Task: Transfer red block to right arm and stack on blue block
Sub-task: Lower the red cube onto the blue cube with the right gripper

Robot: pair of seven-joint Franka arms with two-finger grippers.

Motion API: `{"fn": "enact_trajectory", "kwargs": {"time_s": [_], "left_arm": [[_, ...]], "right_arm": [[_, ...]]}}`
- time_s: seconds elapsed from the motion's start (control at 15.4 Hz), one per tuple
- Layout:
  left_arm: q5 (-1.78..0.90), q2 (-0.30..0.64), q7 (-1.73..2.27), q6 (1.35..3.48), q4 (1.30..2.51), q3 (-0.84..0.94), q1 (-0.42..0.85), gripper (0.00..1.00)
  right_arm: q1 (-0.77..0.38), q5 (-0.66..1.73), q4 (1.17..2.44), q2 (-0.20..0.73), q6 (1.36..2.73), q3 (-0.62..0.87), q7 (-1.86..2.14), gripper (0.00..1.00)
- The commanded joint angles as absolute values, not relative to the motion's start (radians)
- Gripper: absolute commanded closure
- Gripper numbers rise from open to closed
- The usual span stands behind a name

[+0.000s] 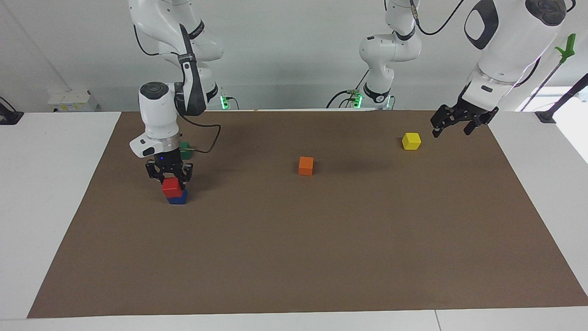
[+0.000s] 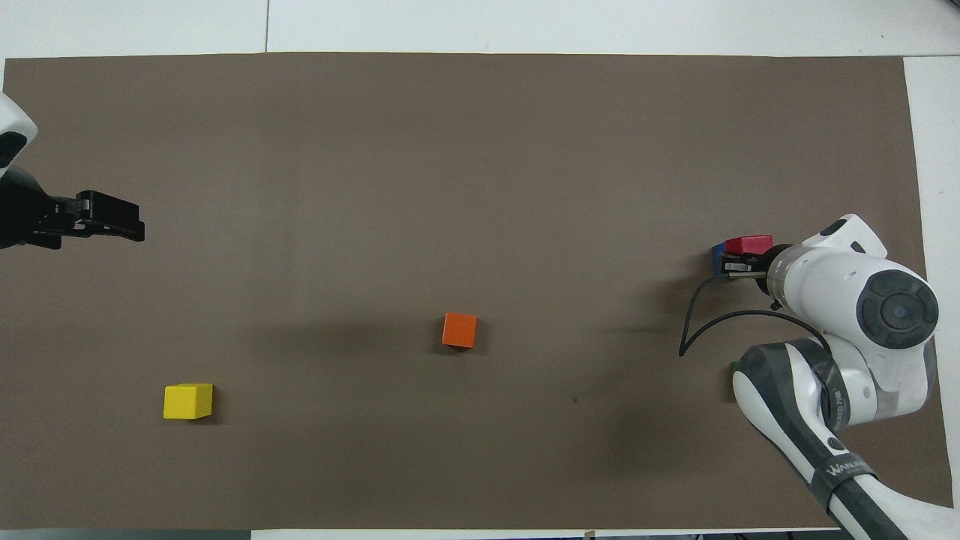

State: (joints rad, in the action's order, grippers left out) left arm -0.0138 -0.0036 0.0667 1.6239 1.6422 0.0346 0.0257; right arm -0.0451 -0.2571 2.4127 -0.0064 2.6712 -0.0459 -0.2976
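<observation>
The red block [image 1: 172, 187] rests on top of the blue block [image 1: 178, 198] toward the right arm's end of the table. My right gripper [image 1: 172, 182] reaches down onto it at a slant, shut on the red block's upper part. In the overhead view the red block [image 2: 748, 244] and a sliver of the blue block [image 2: 718, 256] show just past the right gripper [image 2: 733, 264], whose wrist hides the rest. My left gripper [image 1: 451, 130] hangs open with nothing in it over the mat's edge at the left arm's end, beside the yellow cube; the overhead view has the left gripper [image 2: 127, 223] too.
An orange cube [image 1: 306, 165] lies mid-mat and a yellow cube [image 1: 411, 140] toward the left arm's end. A dark green cube [image 1: 185, 150] sits nearer to the robots than the stack, partly hidden by the right wrist. A brown mat [image 1: 321, 257] covers the table.
</observation>
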Motion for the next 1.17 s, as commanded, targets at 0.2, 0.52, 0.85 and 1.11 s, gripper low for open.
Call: {"fn": "enact_trajectory", "kwargs": {"time_s": [0.2, 0.52, 0.85, 1.11], "left_arm": [[-0.026, -0.026, 0.061, 1.634, 1.667, 0.025, 0.043, 0.0], [-0.026, -0.031, 0.058, 1.638, 1.661, 0.023, 0.035, 0.0], [-0.026, -0.037, 0.058, 1.629, 1.669, 0.023, 0.038, 0.0], [-0.026, -0.043, 0.051, 1.614, 1.667, 0.025, 0.037, 0.0]], "right_arm": [[-0.026, -0.288, 2.457, -0.031, 2.704, -0.037, -0.348, 1.0], [-0.009, -0.287, 2.459, -0.009, 2.726, -0.037, -0.374, 1.0], [-0.011, -0.287, 2.457, -0.008, 2.726, -0.035, -0.384, 1.0], [-0.012, -0.288, 2.451, -0.008, 2.726, -0.035, -0.376, 0.91]]}}
